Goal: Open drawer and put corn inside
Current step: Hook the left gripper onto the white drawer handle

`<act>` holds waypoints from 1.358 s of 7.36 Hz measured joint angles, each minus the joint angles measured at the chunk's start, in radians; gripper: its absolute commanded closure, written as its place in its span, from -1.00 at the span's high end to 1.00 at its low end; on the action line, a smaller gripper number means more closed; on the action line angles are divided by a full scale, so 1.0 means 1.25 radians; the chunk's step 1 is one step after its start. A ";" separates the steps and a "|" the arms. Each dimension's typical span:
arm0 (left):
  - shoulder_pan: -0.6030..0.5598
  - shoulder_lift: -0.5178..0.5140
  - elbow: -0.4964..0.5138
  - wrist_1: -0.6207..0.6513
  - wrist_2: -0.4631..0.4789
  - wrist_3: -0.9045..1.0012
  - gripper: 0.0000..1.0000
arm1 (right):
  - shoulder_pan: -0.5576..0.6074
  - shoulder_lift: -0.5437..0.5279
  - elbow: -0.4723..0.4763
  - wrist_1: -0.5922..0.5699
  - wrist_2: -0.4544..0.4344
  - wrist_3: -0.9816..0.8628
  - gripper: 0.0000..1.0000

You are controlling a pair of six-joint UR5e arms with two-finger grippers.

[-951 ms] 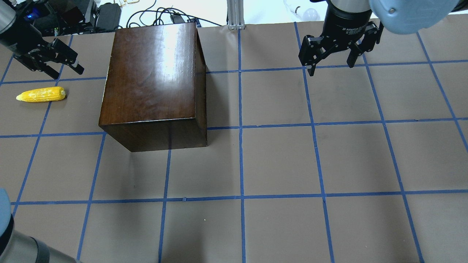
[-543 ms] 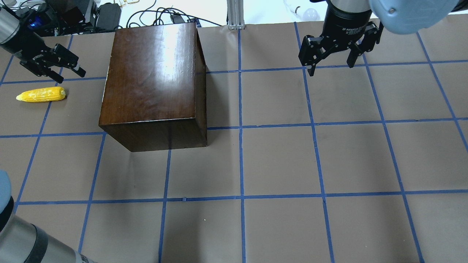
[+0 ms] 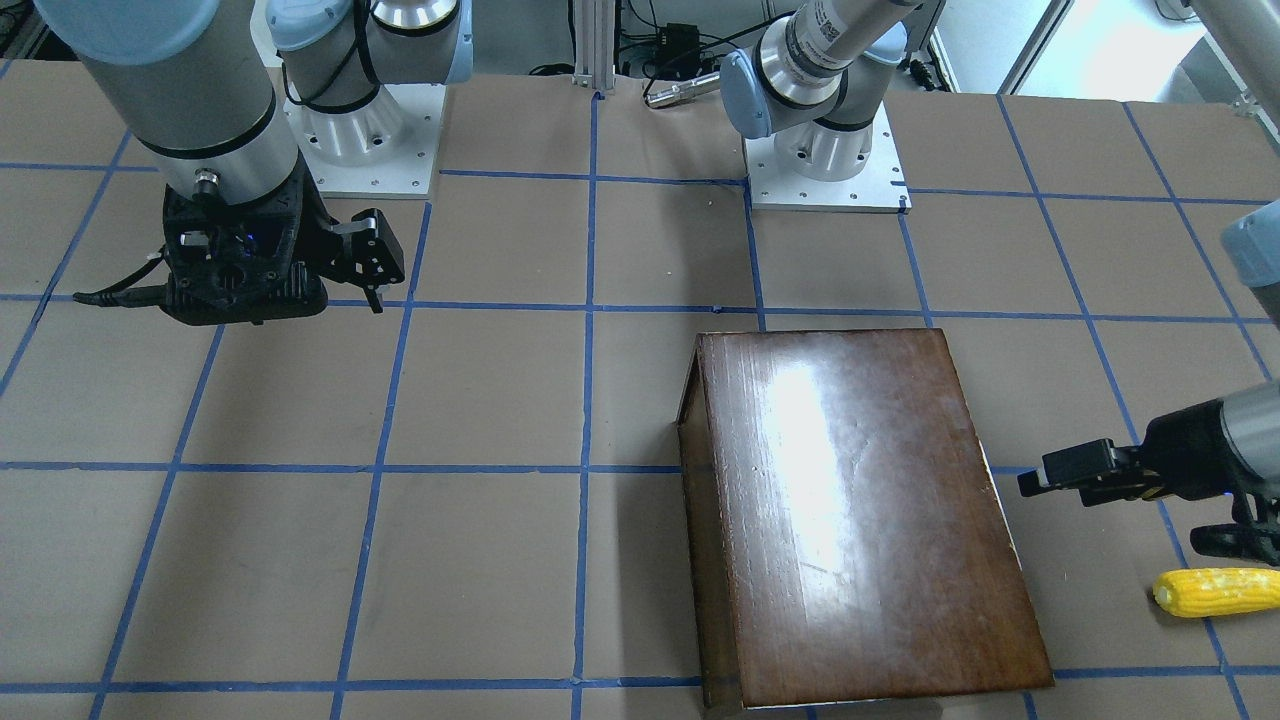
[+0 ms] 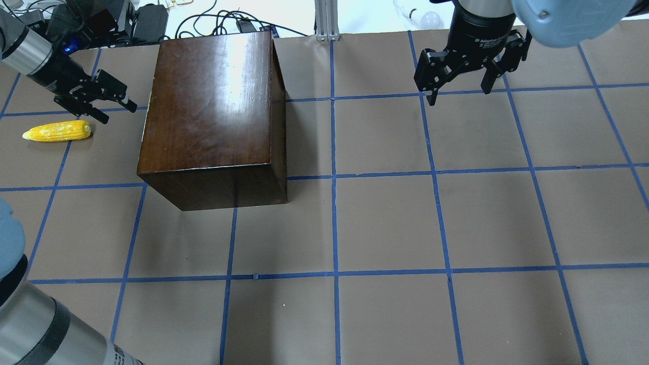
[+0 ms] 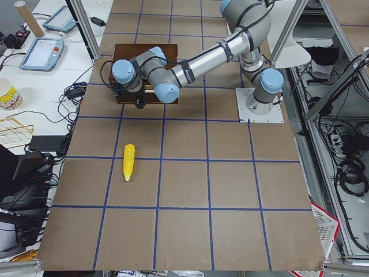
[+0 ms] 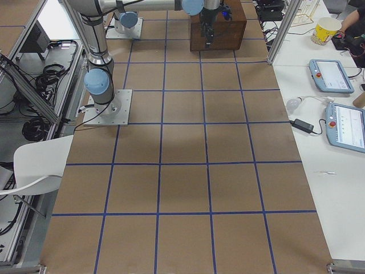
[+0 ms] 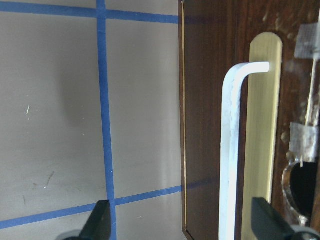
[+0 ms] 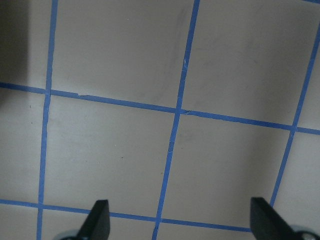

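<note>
The glossy dark-brown cabinet (image 4: 210,116) stands at the back left of the table. Its drawer is shut; the dark front panel (image 7: 207,125) with a white bar handle (image 7: 231,150) on a brass plate shows in the left wrist view. The yellow corn (image 4: 57,131) lies on the table left of the cabinet, right of it in the front view (image 3: 1215,592). My left gripper (image 4: 119,112) is open and empty, between the corn and the cabinet's left side, facing the drawer front; the handle is still ahead of its fingertips (image 7: 265,220). My right gripper (image 4: 459,94) is open and empty, far right at the back.
Blue tape lines grid the brown table cover. Cables and boxes lie beyond the back edge behind the cabinet (image 4: 147,20). An aluminium post (image 4: 327,20) stands at the back middle. The arm bases (image 3: 825,150) are bolted on at the robot's side.
My left gripper has moved right and a little nearer, from behind the corn toward the cabinet's left side. The corn, the cabinet and the right gripper have not moved.
</note>
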 measured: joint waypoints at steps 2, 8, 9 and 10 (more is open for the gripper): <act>-0.005 -0.002 -0.024 0.027 0.000 -0.003 0.99 | 0.000 0.000 0.000 0.000 0.000 0.000 1.00; -0.013 -0.006 -0.035 0.037 -0.001 -0.035 0.98 | 0.000 0.000 0.000 0.000 0.000 -0.001 1.00; -0.014 -0.006 -0.037 0.038 -0.002 -0.035 0.97 | 0.000 0.000 0.000 0.000 0.000 -0.001 1.00; -0.014 -0.007 -0.039 0.038 -0.004 -0.035 0.97 | 0.000 0.000 0.000 0.000 0.000 0.000 1.00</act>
